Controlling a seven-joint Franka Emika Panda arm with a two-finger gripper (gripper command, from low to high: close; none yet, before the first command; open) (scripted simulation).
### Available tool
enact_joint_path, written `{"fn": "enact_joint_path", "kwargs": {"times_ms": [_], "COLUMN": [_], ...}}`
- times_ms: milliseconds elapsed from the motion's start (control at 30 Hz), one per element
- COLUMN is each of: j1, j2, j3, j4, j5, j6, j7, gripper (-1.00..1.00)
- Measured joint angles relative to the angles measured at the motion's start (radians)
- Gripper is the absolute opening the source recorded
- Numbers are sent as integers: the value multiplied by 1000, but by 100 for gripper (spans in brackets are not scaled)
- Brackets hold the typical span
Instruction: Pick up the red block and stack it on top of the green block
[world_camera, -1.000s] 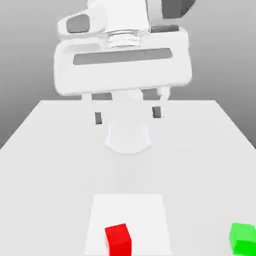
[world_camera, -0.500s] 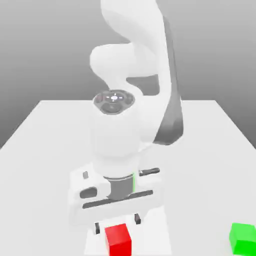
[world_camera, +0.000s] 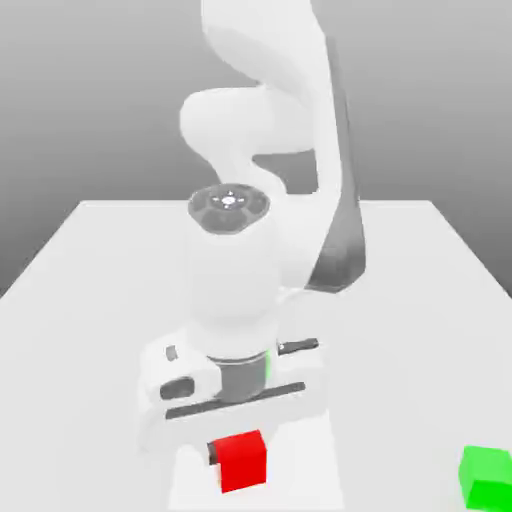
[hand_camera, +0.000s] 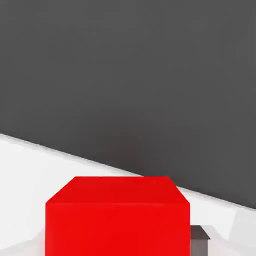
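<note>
Red block (world_camera: 241, 460) sits directly beneath your pincer (world_camera: 238, 455), clamped between its fingers, just clear of the table (world_camera: 420, 290). Keep the squeeze firm, raise it straight, then carry it toward the green block (world_camera: 487, 476) off to one side.

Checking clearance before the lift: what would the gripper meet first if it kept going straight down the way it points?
The gripper points down with the red block right at its fingers, so it would likely press the block onto the white table; exact depth is unclear.
</note>
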Motion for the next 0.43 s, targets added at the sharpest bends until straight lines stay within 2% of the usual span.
{"fn": "enact_joint_path", "kwargs": {"times_ms": [200, 300, 333, 433], "j1": [133, 206, 220, 220], "j2": [9, 121, 153, 153], "j3": [153, 204, 207, 207], "j4": [78, 143, 154, 154], "j5": [-73, -135, -148, -148], "j6": [-71, -25, -5, -5], "j7": [-156, -214, -219, -219], "gripper": [-100, -100, 100, 100]}}
